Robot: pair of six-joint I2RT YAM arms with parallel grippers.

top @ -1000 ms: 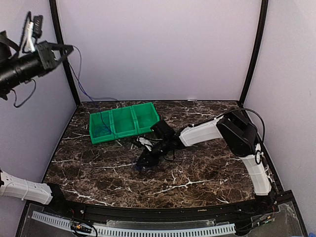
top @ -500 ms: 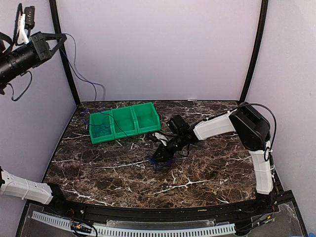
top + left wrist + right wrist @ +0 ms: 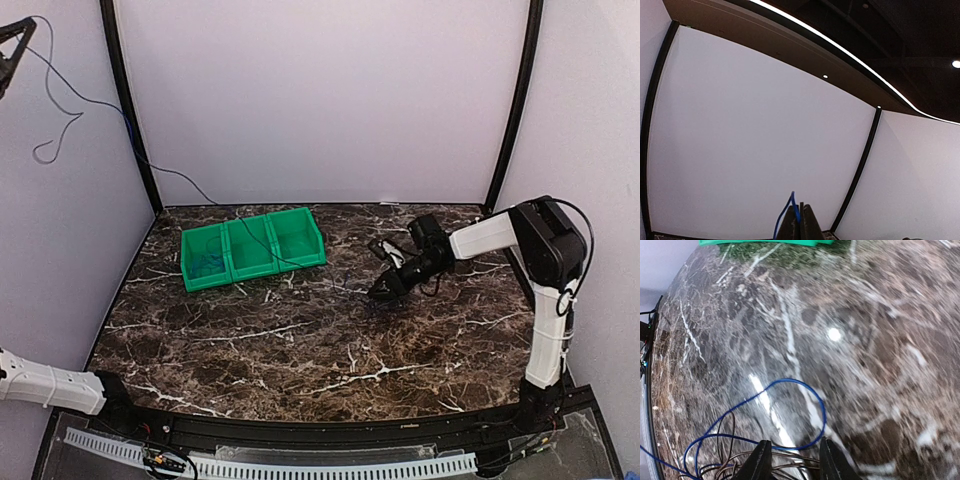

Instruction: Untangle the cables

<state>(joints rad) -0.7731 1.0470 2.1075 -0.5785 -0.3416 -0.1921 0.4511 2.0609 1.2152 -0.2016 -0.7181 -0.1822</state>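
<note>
My left gripper (image 3: 10, 40) is high at the top left corner of the top view, only its tip showing. In the left wrist view it (image 3: 801, 220) is shut on the blue cable (image 3: 790, 206). That blue cable (image 3: 165, 170) runs down along the wall, over the green bin, to my right gripper (image 3: 384, 291) low over the table. In the right wrist view the right gripper (image 3: 792, 462) stands open. A blue loop (image 3: 822, 412) and thin black cable strands (image 3: 718, 428) lie on the table between and just ahead of its fingers.
A green three-compartment bin (image 3: 300, 212) stands at the back left of the marble table, with some blue cable in its left compartment (image 3: 205, 262). Black frame posts (image 3: 135, 150) rise at both back corners. The bin's edge (image 3: 765, 242) shows at the top of the right wrist view.
The left gripper rose up and left, nearly out of the top view, drawing the blue cable out long. The right gripper moved right along the table with the bunch, and its jaws widened.
</note>
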